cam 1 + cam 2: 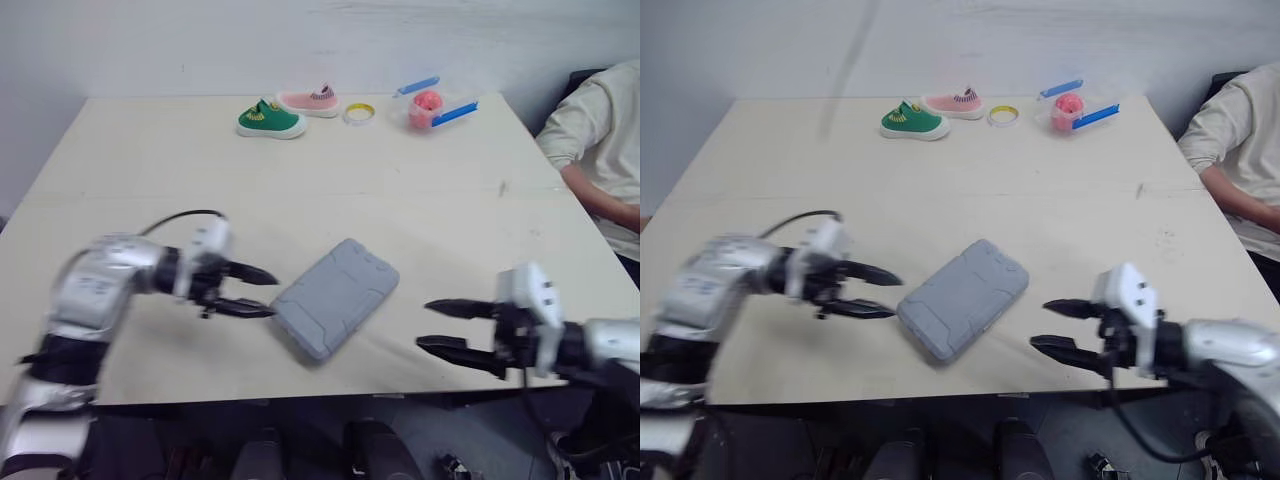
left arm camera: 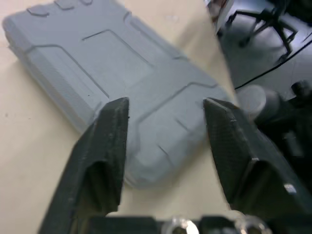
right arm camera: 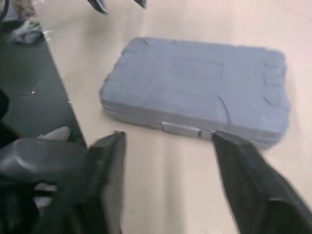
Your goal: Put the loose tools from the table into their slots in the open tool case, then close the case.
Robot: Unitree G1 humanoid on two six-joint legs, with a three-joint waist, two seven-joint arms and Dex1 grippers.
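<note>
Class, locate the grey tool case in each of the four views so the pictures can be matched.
Left eye view: grey tool case on the table, between left gripper and right gripper.
Right eye view: the same spot.
Left wrist view: close beyond the left gripper.
Right wrist view: beyond the right gripper.
Shared landmark: left gripper by the case's end.

Head stereo pair: looks forward and down over whole surface (image 1: 300, 180). Wrist cams: close, low, facing grey case (image 2: 122, 73) from opposite sides, seemingly. All four share it
</note>
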